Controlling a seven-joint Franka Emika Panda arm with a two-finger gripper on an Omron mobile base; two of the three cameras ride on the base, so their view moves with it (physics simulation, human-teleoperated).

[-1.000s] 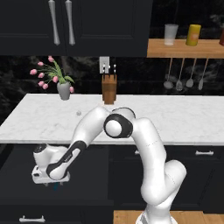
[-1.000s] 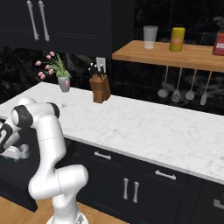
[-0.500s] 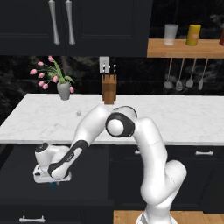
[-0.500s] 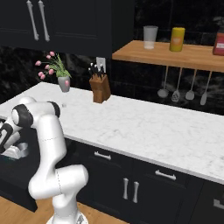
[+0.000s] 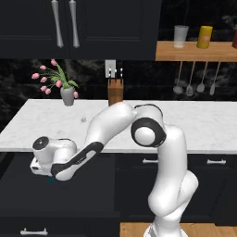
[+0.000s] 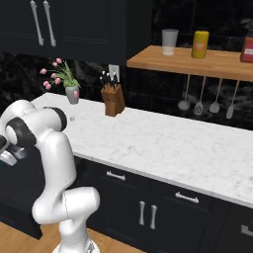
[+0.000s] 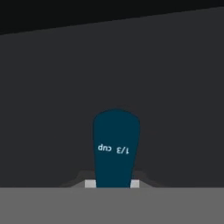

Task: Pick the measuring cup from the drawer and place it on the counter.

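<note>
Your two-finger gripper, low inside the wide black drawer, clamps the teal-blue handle of the small measuring cup marked "1/3 cup", fingertips flanking it.

Over the last second the white arm's hand is rising slightly out of the wide black drawer below the white marble worktop. The claw is staying closed on the teal-blue handle of the small measuring cup, its tip showing beneath the hand.
</note>
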